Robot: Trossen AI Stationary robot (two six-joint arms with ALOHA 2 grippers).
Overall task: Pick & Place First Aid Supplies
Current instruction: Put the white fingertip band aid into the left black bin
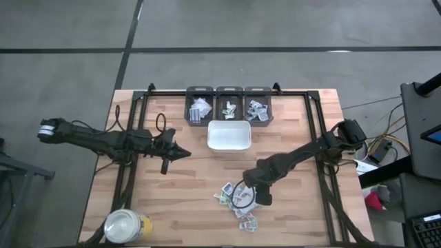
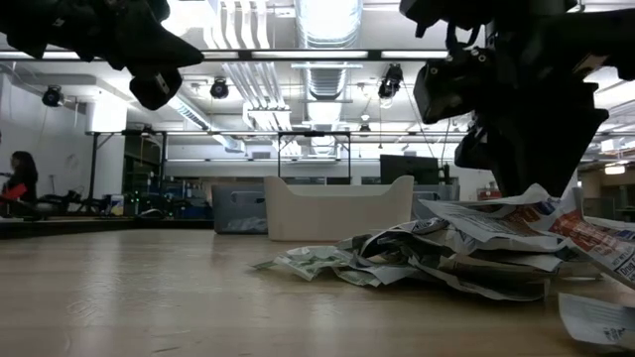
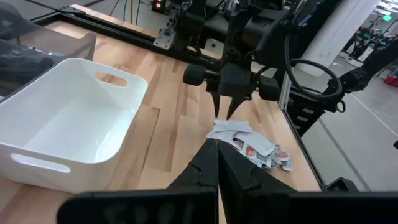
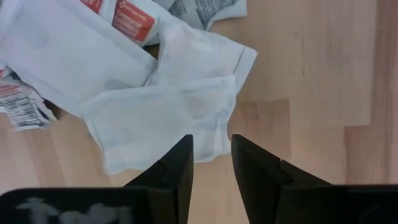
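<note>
We see the right gripper (image 4: 210,163) low over the first aid supplies (image 1: 238,200) heaped near the table's (image 1: 193,200) front edge, fingers narrowly apart, seemingly gripping nothing (tips hidden); the left gripper (image 1: 180,153) waits pinched closed beside the white tray (image 1: 229,136)

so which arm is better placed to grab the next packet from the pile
Right. The right gripper hangs directly over the pile of packets, fingers parted just above a white packet. The left gripper is shut and sits well away from the pile.
</note>
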